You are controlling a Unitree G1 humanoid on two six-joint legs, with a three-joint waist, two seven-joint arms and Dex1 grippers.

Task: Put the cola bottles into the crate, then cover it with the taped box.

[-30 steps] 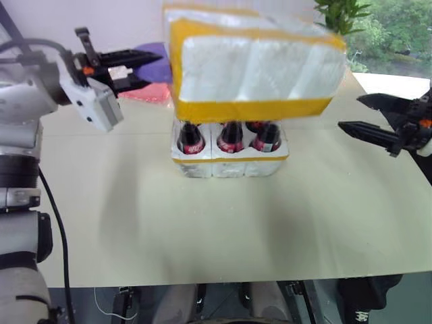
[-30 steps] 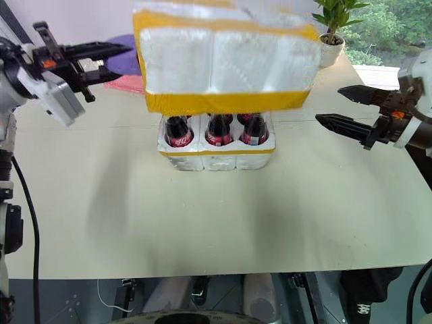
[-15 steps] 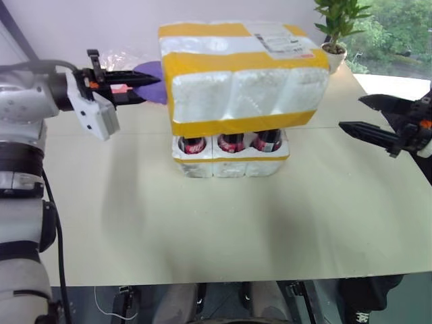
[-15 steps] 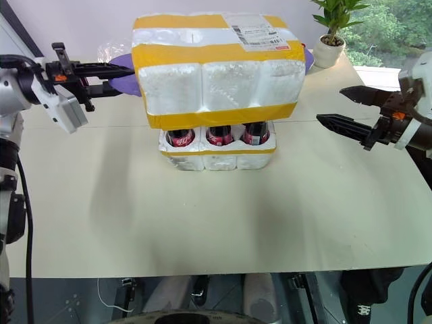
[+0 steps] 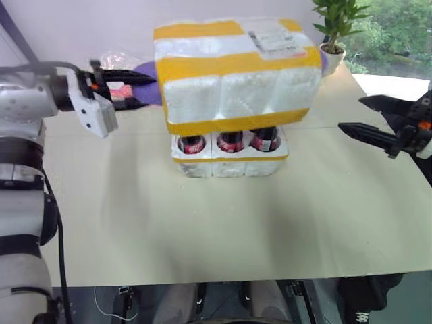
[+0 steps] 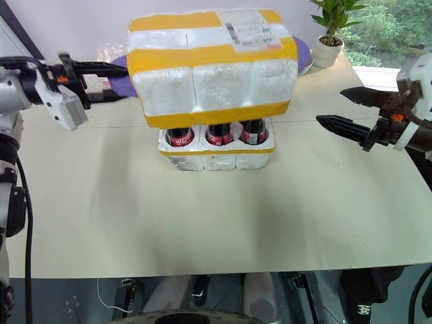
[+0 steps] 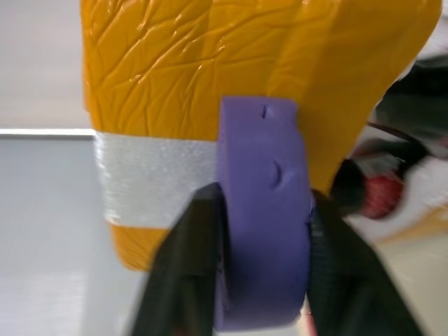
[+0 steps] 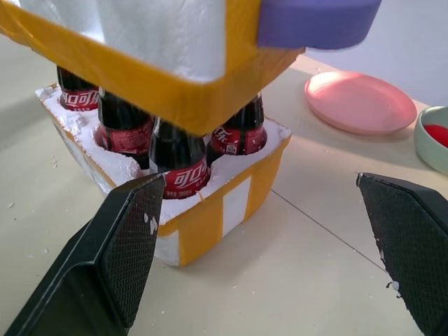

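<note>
table point(image 5: 202, 229) is seen bare toward its near edge. taped box point(image 5: 236, 74) is held slightly tilted over the cola bottles point(image 5: 231, 142), not seated on the crate point(image 5: 229, 162) beneath it. bottles are stood in the crate's wells. left gripper point(image 5: 145, 86), just left of the box, is seen half parted around a purple piece point(image 7: 262, 217). right gripper point(image 5: 354, 116), well right of the crate, is spread wide, nothing held.
</note>
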